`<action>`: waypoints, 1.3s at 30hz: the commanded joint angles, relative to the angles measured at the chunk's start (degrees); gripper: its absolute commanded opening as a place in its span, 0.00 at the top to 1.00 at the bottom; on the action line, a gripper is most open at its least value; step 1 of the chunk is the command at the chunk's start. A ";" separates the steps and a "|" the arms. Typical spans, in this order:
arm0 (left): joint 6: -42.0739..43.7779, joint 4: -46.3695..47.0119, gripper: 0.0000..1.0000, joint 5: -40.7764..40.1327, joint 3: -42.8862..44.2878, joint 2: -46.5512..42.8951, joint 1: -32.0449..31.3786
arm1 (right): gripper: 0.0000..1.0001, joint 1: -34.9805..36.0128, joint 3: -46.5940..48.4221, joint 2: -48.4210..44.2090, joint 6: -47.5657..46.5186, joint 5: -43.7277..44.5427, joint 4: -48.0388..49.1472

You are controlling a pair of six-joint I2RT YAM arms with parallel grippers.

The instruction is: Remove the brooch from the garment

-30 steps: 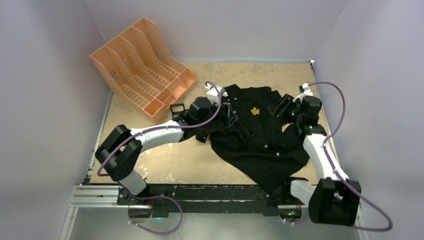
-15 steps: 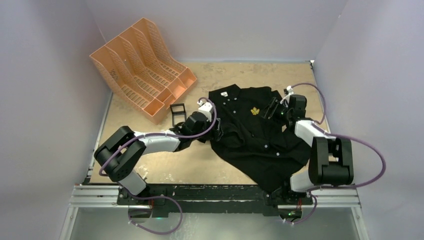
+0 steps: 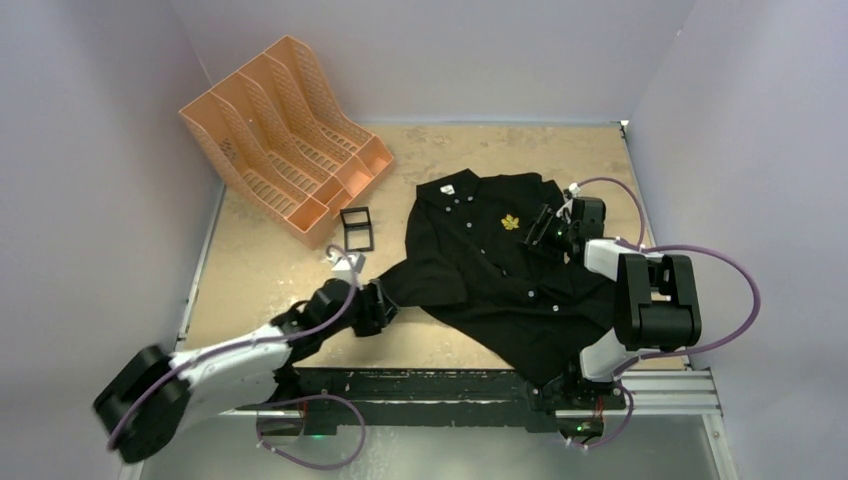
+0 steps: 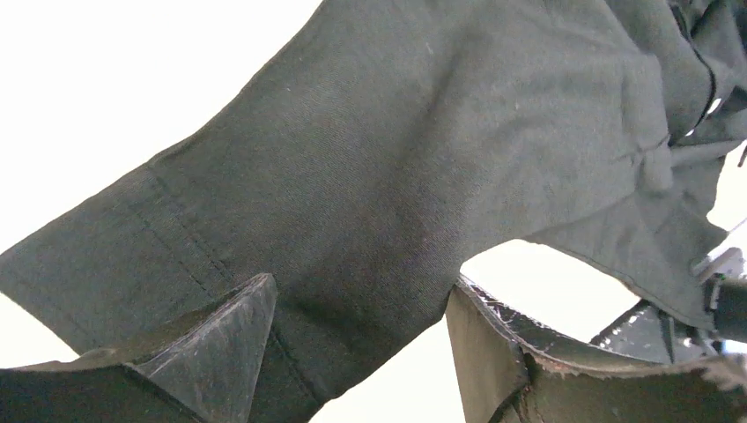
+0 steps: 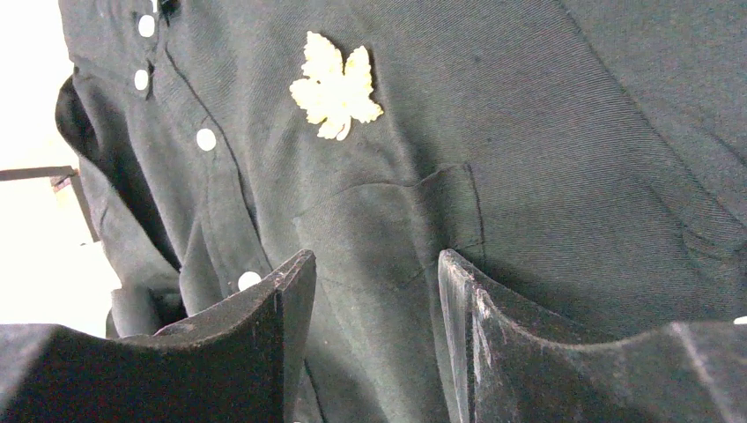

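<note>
Brooch (image 5: 336,85): pinned to shirt (image 3: 500,290) chest, not yet removed | My right claw (image 5: 374,264): fingers apart, empty, just short of brooch | My left claw (image 4: 361,300): fingers apart over sleeve, gripping nothing | Progress: nothing done, I judge; grasping and pulling brooch free remain.

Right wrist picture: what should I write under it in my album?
Open fingers point at the leaf brooch pinned to the black shirt.

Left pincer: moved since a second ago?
Yes. The left pincer drew back toward its base: from level with the near corner of the orange file rack to well short of it.
</note>
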 commanded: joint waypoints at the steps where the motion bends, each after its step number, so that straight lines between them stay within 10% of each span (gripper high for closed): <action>1: -10.74 -21.75 0.32 -5.11 -3.10 -18.61 0.02 | 0.43 0.00 2.41 1.08 0.03 3.12 0.34; 7: -6.91 -24.54 0.31 -6.15 4.24 -27.46 0.05 | 0.43 0.25 4.07 0.49 -1.07 4.31 1.12; 15: 8.07 0.73 0.30 7.82 31.49 14.14 -0.17 | 0.42 0.95 6.29 2.12 -1.64 3.04 1.16; 24: 11.90 3.60 0.30 13.79 55.17 46.99 -0.07 | 0.42 0.96 6.92 3.03 -2.40 4.30 0.33; 39: 7.85 8.10 0.31 10.87 24.70 38.02 0.07 | 0.42 0.96 4.19 3.59 -2.74 5.95 -0.19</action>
